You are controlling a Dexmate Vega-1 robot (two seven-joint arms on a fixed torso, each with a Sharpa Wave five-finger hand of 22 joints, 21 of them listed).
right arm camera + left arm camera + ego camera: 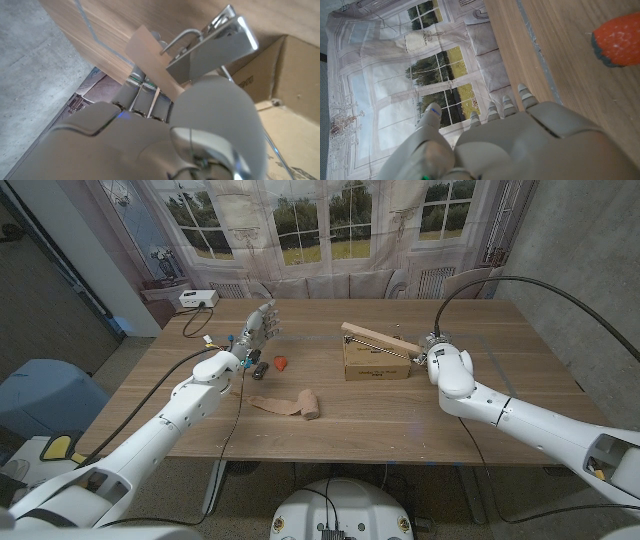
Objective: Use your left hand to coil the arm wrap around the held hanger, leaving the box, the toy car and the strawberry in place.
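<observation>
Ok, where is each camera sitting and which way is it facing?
Head view: above, facing down over the table; both arms, arm wrap, box.
Left wrist view: behind the raised left hand, facing the strawberry and backdrop.
Right wrist view: behind the right hand holding the hanger by the box.
Shared: box, strawberry.

Wooden table (420,405), and on it a cardboard box (376,363) right of the middle. Left of the box sits a strawberry (282,363), a small dark toy car (259,370) just beside it. A tan arm wrap (288,405) lies partly unrolled nearer the front edge. A white device (199,298) sits at the far left corner.
</observation>
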